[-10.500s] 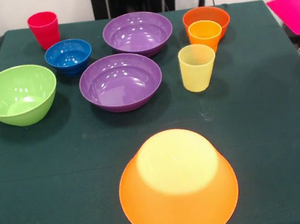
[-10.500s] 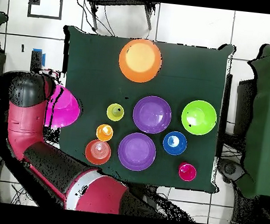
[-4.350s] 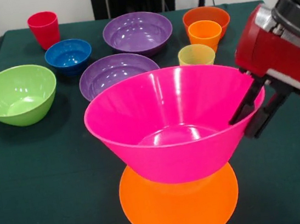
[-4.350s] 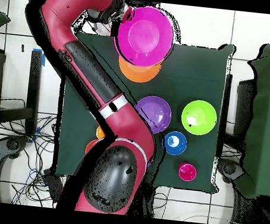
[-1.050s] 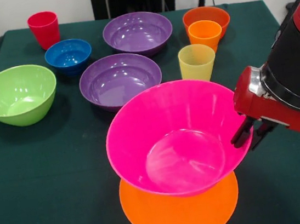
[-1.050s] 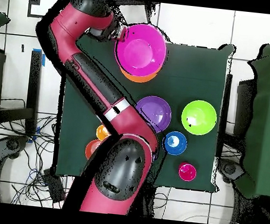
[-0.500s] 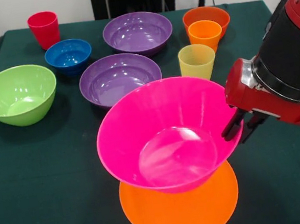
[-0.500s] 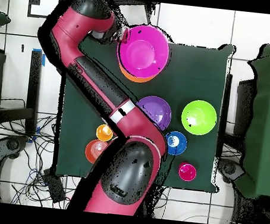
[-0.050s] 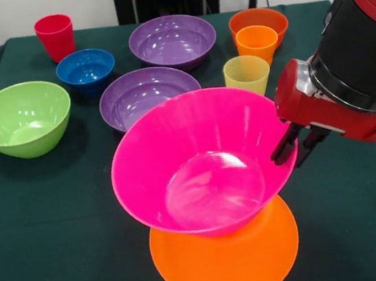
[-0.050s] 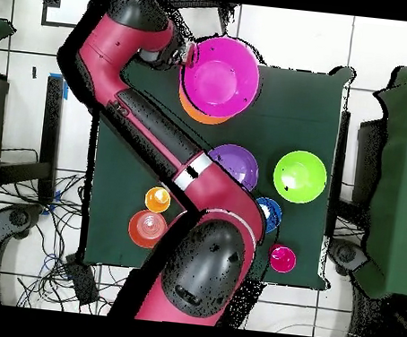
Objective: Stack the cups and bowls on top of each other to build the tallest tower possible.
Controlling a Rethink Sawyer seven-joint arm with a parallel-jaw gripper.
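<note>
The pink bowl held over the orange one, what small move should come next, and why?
Probably level the large glossy pink plastic bowl and lower it. The pincer grips its rim, and it hangs tilted above the upturned large orange plastic bowl, slightly off centre, so releasing now might let it slide off.

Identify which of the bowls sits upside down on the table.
The large orange plastic bowl, lying rim-down under the pink bowl the gripper holds. Every other bowl sits mouth-up.
</note>
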